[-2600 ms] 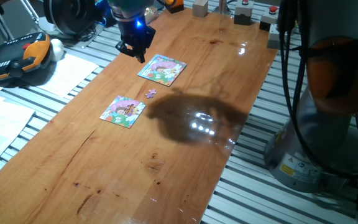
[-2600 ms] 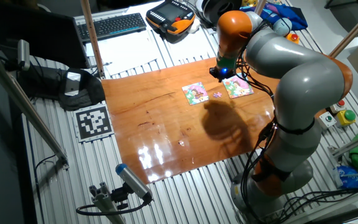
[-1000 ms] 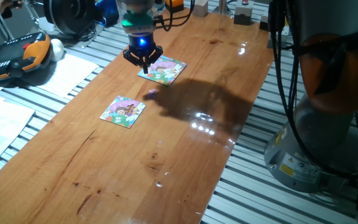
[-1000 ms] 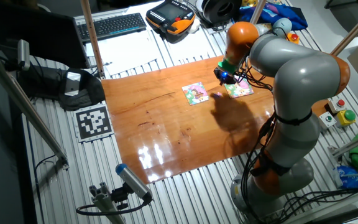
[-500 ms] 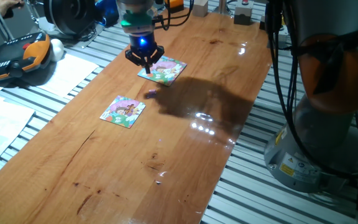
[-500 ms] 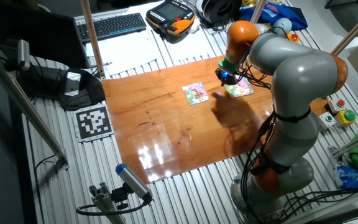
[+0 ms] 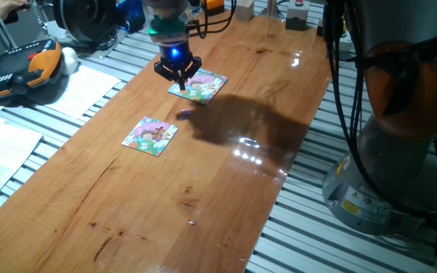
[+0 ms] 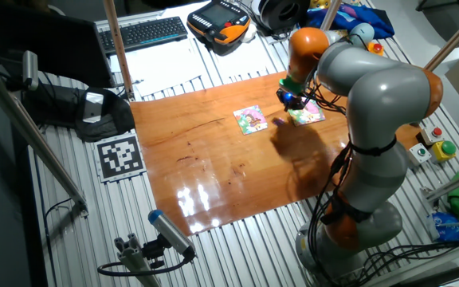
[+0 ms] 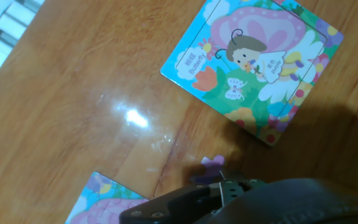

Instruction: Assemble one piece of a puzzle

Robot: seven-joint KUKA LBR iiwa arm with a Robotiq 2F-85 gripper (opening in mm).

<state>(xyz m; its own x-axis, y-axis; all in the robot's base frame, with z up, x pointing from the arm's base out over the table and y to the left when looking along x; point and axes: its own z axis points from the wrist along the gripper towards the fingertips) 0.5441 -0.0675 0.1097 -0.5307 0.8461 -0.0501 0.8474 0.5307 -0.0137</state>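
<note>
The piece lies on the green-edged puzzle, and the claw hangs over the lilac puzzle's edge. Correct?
No. The piece lies on the bare table between the two puzzles, not on the green-edged puzzle, as one fixed view shows. The claw hangs over the bare wood by the piece, not over the lilac puzzle's edge.

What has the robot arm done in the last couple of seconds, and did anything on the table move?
The end effector moved a little sideways over the wood and dropped low, close to the tiny purple jigsaw piece. It has gripped nothing. The piece, the green-edged square puzzle and the lilac-and-white square puzzle stayed put.
</note>
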